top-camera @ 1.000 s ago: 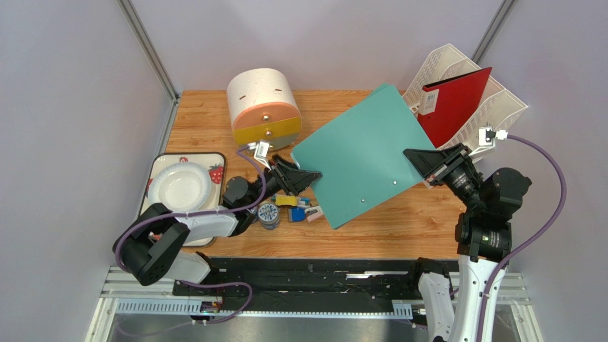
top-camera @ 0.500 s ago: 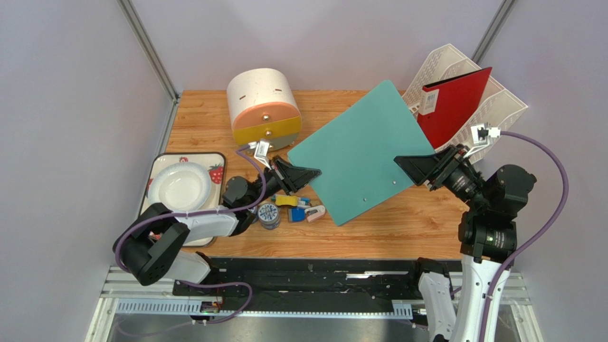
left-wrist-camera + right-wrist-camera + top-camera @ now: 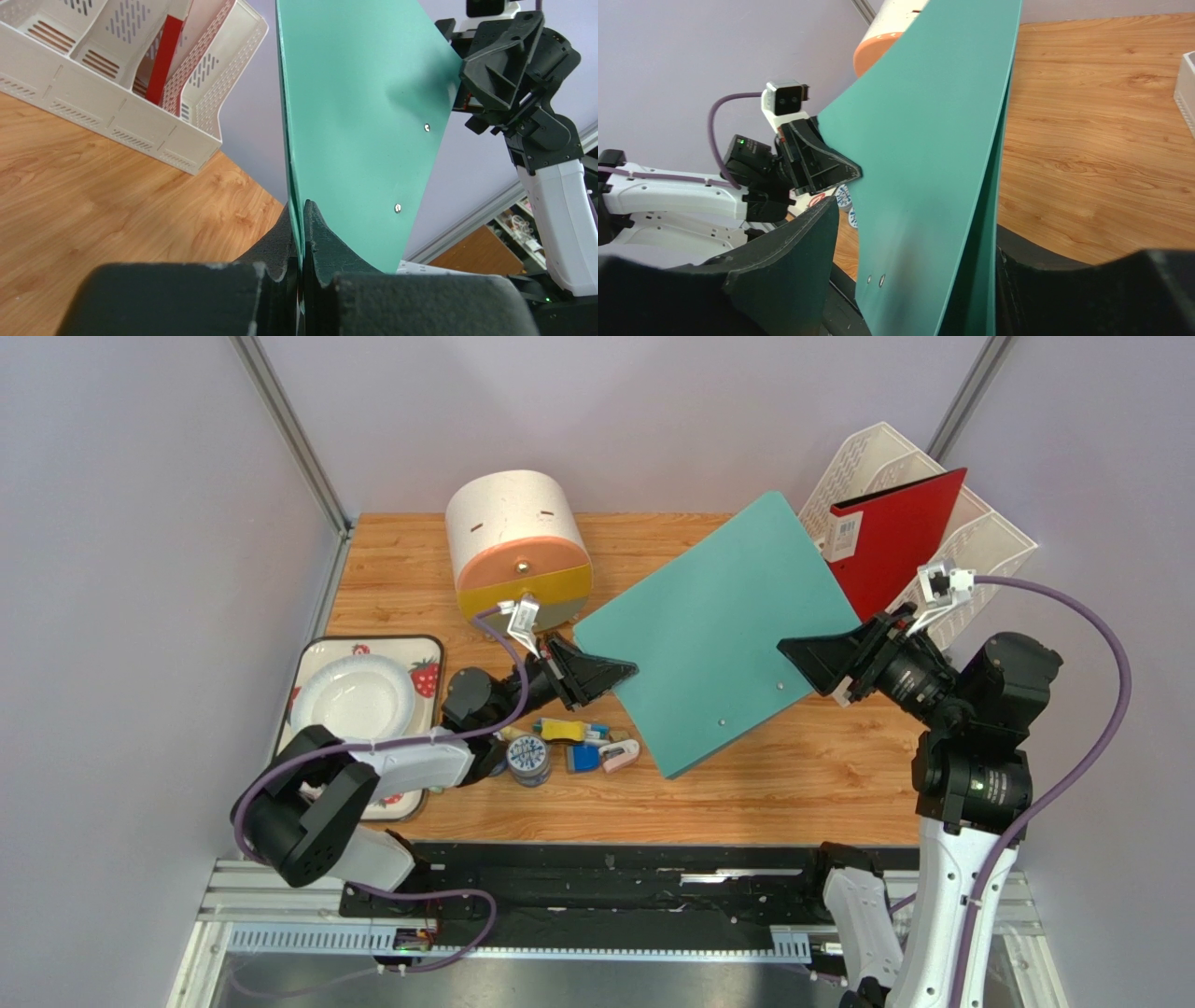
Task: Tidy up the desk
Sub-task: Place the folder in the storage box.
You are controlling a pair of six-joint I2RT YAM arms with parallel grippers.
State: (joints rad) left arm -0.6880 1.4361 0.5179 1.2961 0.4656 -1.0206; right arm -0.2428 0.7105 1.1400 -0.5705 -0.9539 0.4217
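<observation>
A teal folder (image 3: 716, 637) hangs tilted above the desk (image 3: 786, 784). My left gripper (image 3: 617, 672) is shut on its left corner; in the left wrist view the thin teal sheet (image 3: 358, 105) stands pinched between the two pads (image 3: 319, 238). My right gripper (image 3: 807, 651) is open at the folder's right edge. The right wrist view has the folder (image 3: 934, 161) passing between the spread fingers (image 3: 801, 252), with a gap on the left side.
A white file rack (image 3: 968, 532) with a red folder (image 3: 898, 539) stands at the back right. A round drawer box (image 3: 519, 546) sits at the back. A strawberry-print tray (image 3: 421, 679) with a white plate is on the left. Lidded jars and a pink stapler lie near the folder's left corner.
My left gripper has shut on the folder's left corner and my right gripper has opened, letting go of the right edge. The folder has shifted slightly toward the back right.
</observation>
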